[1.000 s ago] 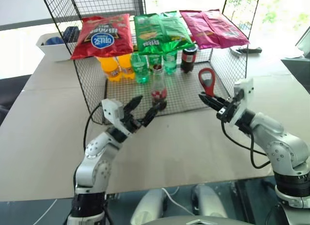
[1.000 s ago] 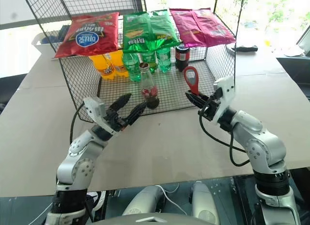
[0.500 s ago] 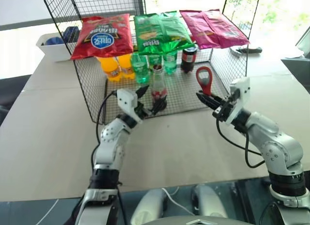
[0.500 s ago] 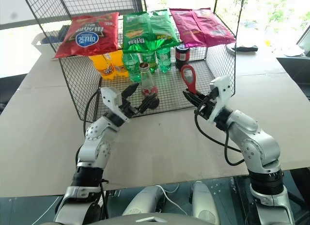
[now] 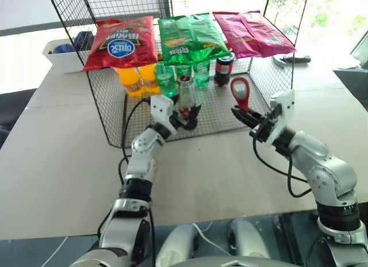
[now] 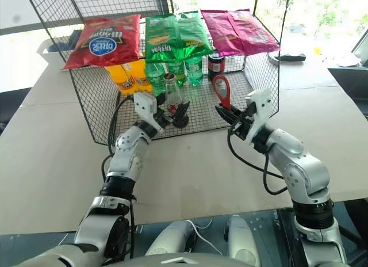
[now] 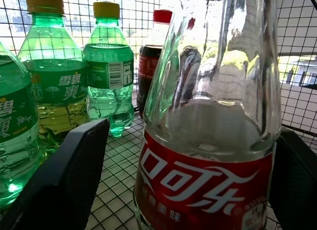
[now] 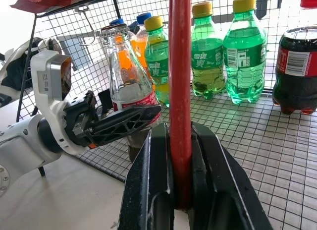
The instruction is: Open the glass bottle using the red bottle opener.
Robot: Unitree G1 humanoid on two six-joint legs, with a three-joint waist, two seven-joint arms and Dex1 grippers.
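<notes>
Here the glass bottle (image 5: 186, 103) stands upright on the wire floor of the mesh rack (image 5: 103, 106), near its open front edge and in front of the row of green bottles (image 5: 167, 80), so it can be reached from the near side without touching the others. The left gripper (image 5: 183, 118) is round the bottle's lower body, one finger (image 7: 64, 175) on each side of the red label; the jaws are partly open and I cannot tell whether the pads press the glass yet. Judging by that placing, it is there to steady the bottle low down and leave the cap free. To the right, well apart from the bottle, the right gripper (image 5: 246, 118) is clamped tight on the handle of the red bottle opener (image 5: 242, 94), which it holds upright with the ring end up, ready to be brought over to the cap. Further back stand orange bottles (image 5: 135, 80) and a dark cola bottle (image 5: 223, 70), with crisp bags (image 5: 190, 37) lying on the rack's top.
</notes>
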